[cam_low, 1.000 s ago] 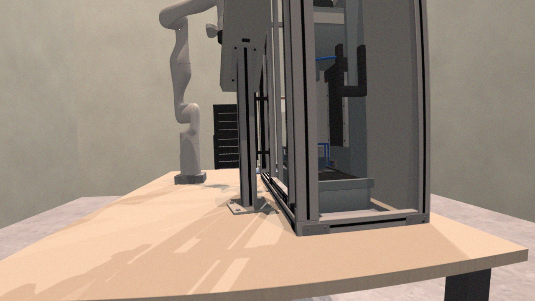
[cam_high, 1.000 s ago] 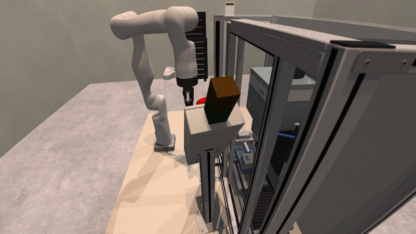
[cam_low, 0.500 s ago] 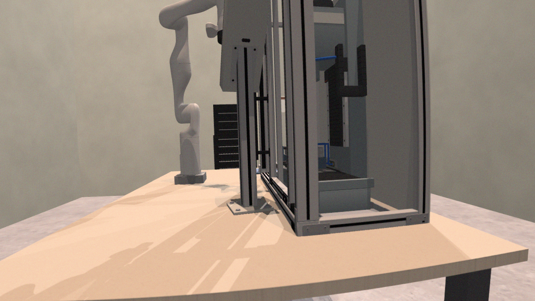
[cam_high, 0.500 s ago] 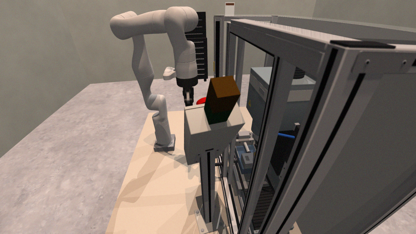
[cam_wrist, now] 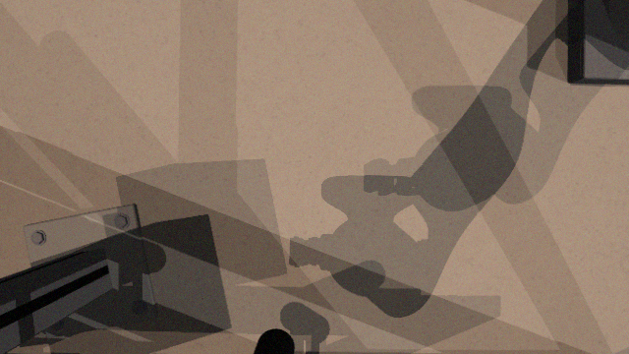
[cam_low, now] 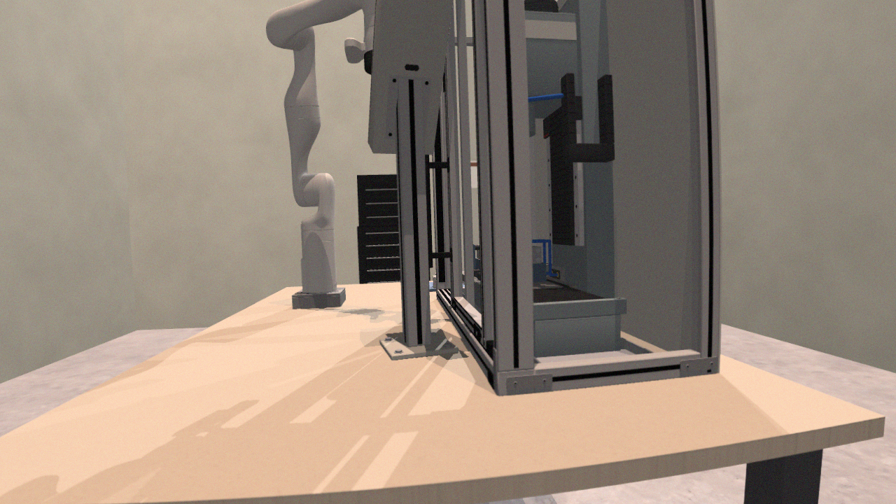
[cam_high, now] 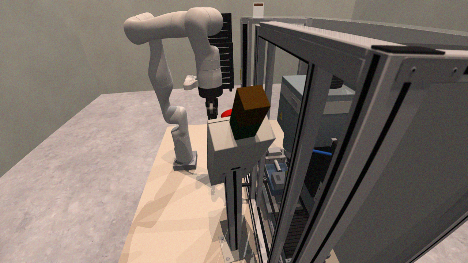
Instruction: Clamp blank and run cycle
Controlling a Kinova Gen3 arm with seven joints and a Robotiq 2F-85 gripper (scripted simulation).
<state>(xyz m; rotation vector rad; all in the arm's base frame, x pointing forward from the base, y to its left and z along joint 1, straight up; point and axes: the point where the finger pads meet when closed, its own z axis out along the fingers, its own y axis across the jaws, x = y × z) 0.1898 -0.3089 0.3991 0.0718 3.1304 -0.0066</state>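
My gripper (cam_high: 212,115) points down behind the control box (cam_high: 229,153) (cam_low: 407,43). Its fingers are seen edge-on, with the tips partly hidden; they are open, with no block seen on them. The amber lamp (cam_high: 253,98) on top of the box is dull brown, not lit. The knob and green button face away and are hidden. Part of the vise (cam_high: 278,180) shows through the guard (cam_high: 319,98) (cam_low: 510,187). Loose bars, fixed jaw and work stop cannot be made out. The blanks, plate and setting master are not identifiable. The door's state cannot be told.
The column post (cam_high: 233,209) (cam_low: 411,213) stands on a bolted foot (cam_low: 393,349) (cam_wrist: 81,231) beside the guard. A black handle (cam_low: 428,213) is behind it. A red button (cam_high: 226,113) is near the gripper. A dark-framed corner (cam_wrist: 576,49) shows at the wrist view's upper right.
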